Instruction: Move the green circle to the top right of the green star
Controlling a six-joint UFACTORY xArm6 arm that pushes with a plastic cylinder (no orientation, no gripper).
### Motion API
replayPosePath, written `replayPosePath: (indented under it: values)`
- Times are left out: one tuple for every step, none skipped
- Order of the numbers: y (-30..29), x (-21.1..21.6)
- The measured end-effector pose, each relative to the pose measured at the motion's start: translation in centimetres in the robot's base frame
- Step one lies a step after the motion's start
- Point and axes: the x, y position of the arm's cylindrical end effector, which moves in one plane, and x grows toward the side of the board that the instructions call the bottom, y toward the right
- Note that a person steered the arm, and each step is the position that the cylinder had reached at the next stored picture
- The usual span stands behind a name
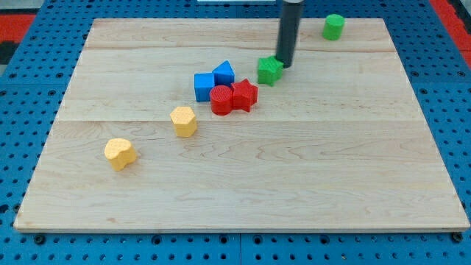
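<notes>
Resting beside the green star (270, 71), my tip (283, 65), fingerless, leaves you the green circle (333, 27) near the top-right corner.

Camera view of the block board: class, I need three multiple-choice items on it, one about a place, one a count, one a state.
1. Where is the green circle?
A. the view's top right
B. the view's bottom left
C. the centre

2. How many yellow blocks are there?
A. one
B. two
C. four

3. My tip is
A. right beside the green star
B. beside a yellow block
C. out of sight

Answers: 1 A, it sits near the board's far corner. 2 B, two lie at the view's left. 3 A, the rod ends at the star's right edge.
</notes>
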Motion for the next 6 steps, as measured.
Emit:
replayPosePath:
  values:
    - [-4.0,0.9]
    - [2.3,0.8]
    - [14.7,-1.8]
    - [18.8,-7.2]
    - [16.3,-12.0]
    - [10.9,-11.7]
